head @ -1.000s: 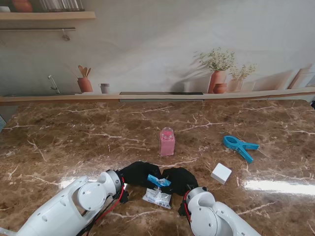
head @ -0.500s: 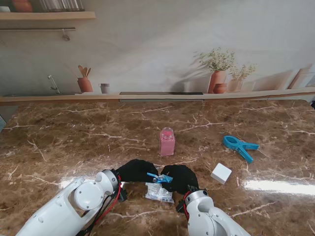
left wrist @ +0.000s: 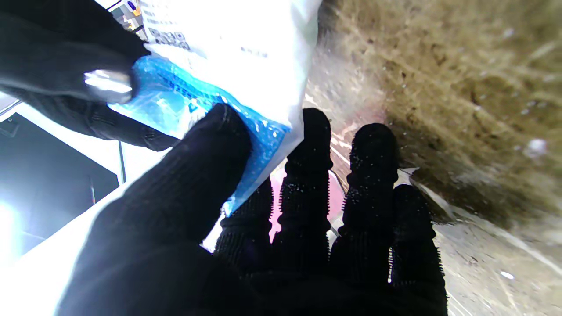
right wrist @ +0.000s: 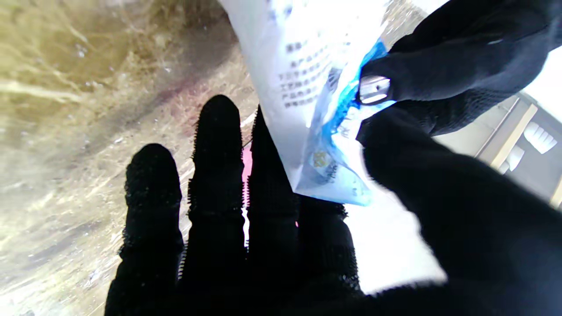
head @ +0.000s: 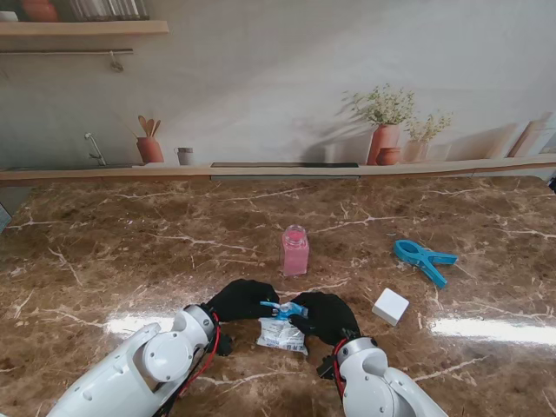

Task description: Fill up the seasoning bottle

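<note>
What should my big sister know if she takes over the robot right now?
Left robot hand: shut on the seasoning packet, pinching its blue top edge.
Right robot hand: part open around the same packet, at that edge from the other side.
The packet hangs between both hands, close to me.
The pink seasoning bottle stands upright farther from me, untouched. I cannot tell if it is capped.
Done: packet picked up and held by the left hand.
Left: probably tear the packet open, bring it over the bottle, pour.
Nearby on the right: blue clip, white box.
</note>
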`<action>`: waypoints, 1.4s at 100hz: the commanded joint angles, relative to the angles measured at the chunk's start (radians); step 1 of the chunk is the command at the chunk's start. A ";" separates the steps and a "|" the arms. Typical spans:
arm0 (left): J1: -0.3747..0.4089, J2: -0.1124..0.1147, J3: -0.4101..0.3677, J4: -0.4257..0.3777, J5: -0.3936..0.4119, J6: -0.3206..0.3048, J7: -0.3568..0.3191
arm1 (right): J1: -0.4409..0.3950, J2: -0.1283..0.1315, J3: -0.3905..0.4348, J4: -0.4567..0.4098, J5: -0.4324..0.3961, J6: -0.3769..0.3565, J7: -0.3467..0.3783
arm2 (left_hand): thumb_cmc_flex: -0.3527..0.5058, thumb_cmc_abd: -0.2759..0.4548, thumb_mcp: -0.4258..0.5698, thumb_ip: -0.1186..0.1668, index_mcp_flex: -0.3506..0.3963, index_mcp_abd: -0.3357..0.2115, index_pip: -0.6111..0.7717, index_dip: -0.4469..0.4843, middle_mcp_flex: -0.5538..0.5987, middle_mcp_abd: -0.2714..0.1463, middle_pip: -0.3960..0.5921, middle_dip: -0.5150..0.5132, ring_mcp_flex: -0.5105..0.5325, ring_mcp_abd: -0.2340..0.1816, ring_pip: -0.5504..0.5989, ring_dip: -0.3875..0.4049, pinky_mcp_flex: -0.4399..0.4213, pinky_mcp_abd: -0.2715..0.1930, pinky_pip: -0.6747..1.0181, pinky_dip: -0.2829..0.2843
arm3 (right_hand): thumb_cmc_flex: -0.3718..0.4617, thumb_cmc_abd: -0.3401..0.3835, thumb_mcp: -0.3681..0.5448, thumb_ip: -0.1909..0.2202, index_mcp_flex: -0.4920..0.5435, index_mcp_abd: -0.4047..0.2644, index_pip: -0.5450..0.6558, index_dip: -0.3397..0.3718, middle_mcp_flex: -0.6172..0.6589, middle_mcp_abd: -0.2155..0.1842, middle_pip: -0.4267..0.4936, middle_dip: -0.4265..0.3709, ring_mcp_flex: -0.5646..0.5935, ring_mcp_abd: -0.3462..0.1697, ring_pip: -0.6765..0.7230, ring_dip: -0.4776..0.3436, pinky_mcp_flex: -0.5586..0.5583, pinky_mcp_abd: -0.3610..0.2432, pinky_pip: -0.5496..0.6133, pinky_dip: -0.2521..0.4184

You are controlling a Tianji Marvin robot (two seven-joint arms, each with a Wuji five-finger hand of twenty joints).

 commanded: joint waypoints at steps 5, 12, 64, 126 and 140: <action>-0.002 0.006 0.007 0.007 0.005 -0.004 -0.009 | -0.007 0.002 -0.013 -0.008 0.003 0.014 -0.017 | 0.092 0.045 0.160 0.053 0.065 -0.089 0.217 0.100 0.056 -0.022 0.042 0.023 0.028 0.013 0.029 0.014 -0.001 -0.009 0.018 -0.012 | -0.059 0.032 -0.127 0.032 -0.017 -0.008 -0.066 0.105 -0.040 -0.008 -0.003 -0.019 -0.022 -0.020 -0.018 -0.024 -0.006 -0.018 -0.024 -0.017; -0.004 0.007 0.012 0.004 0.011 -0.011 -0.010 | 0.004 -0.004 -0.029 -0.004 0.001 0.026 -0.038 | 0.090 0.038 0.165 0.052 0.066 -0.087 0.217 0.102 0.059 -0.022 0.046 0.027 0.032 0.013 0.031 0.015 0.002 -0.008 0.020 -0.013 | -0.036 0.013 -0.166 0.022 -0.015 -0.012 -0.053 0.129 -0.040 -0.012 0.017 -0.007 -0.014 -0.024 -0.009 -0.022 0.005 -0.015 -0.025 -0.021; 0.016 -0.005 -0.007 0.005 -0.011 -0.004 0.025 | 0.070 -0.032 -0.096 0.091 -0.045 0.034 -0.170 | 0.005 -0.050 0.360 0.089 0.104 -0.087 0.235 0.100 0.126 -0.030 0.042 -0.027 0.077 0.030 0.051 0.003 0.027 0.012 0.066 -0.002 | 0.212 -0.208 0.283 -0.081 0.184 -0.253 0.445 0.507 0.167 -0.043 0.390 0.440 0.154 -0.063 0.552 0.223 0.164 -0.063 0.363 0.058; 0.039 -0.010 -0.021 -0.004 -0.011 0.193 0.027 | 0.078 -0.063 -0.095 0.171 -0.010 0.033 -0.270 | -0.009 -0.099 0.434 0.099 0.120 -0.053 0.245 0.105 0.162 -0.007 0.055 -0.058 0.119 0.067 0.102 -0.006 0.051 0.058 0.150 0.033 | 0.232 -0.320 0.377 -0.063 0.257 -0.255 0.460 0.447 0.239 -0.024 0.331 0.373 0.221 -0.036 0.496 0.198 0.231 -0.046 0.345 0.040; 0.039 -0.008 -0.016 -0.013 0.015 0.240 0.027 | 0.085 -0.064 -0.099 0.183 -0.011 0.055 -0.270 | -0.006 -0.097 0.432 0.096 0.117 -0.050 0.242 0.102 0.161 -0.004 0.059 -0.061 0.125 0.068 0.116 -0.007 0.059 0.068 0.167 0.039 | 0.230 -0.312 0.367 -0.070 0.248 -0.257 0.455 0.438 0.237 -0.022 0.325 0.367 0.222 -0.037 0.492 0.198 0.231 -0.046 0.343 0.039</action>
